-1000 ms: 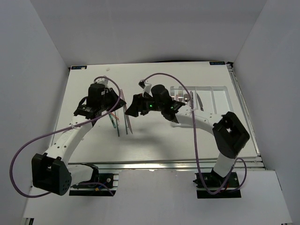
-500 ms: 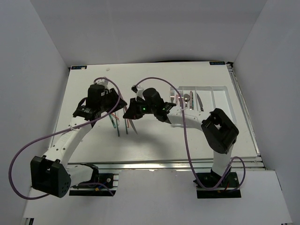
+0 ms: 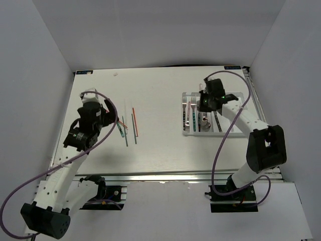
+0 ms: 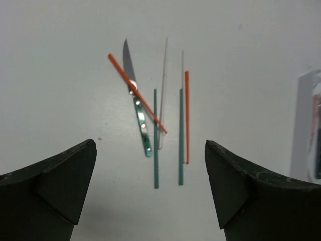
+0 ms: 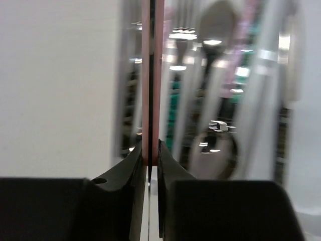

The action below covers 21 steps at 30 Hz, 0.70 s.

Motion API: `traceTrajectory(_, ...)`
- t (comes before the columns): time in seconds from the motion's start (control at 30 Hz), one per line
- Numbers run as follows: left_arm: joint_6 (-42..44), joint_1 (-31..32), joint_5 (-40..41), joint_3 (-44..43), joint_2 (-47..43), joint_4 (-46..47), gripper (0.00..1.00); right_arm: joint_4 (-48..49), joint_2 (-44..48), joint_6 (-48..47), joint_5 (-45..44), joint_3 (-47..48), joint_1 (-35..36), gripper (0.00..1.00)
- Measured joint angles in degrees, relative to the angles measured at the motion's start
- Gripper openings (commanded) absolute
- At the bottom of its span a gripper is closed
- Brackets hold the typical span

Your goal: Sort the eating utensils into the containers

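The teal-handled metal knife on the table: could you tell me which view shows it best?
The left wrist view: the teal-handled metal knife lies whole and close, a thin red chopstick crossing it. The top external view shows it as a tiny sliver; the right wrist view misses it.

White desk (image 3: 160,150) spreading under the left tool (image 4: 150,145), plain pale walls (image 3: 150,30) rising beyond both tools, tiny white speck (image 3: 116,74) far beyond the left tool, blue-marked label (image 3: 230,67) just beyond the right tool (image 5: 150,150), metal rail (image 3: 175,176) well behind both

Bright even light; rt wrist view blurry, glare on utensils (image 5: 215,143).
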State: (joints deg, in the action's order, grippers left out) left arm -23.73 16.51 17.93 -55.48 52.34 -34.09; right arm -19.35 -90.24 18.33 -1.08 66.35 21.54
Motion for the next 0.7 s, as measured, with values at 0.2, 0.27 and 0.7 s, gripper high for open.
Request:
traceTrajectory(0.2, 0.46, 0.22, 0.52, 9.46, 2.43, -1.81, 0.98, -11.91, -6.19, -5.77, -8.33, 9.38, -7.85, 0.00)
traceTrajectory(0.27, 0.39, 0.72, 0.57, 10.08, 1.55, -1.70, 0.98, -15.26, -9.68, -7.52, -9.55, 13.03, -9.55, 0.00)
traceTrajectory(0.7, 0.33, 3.28, 2.64, 10.05, -1.57, -0.24, 0.98, -20.96, -17.31, -11.56, -13.84, 17.38, -12.96, 0.09)
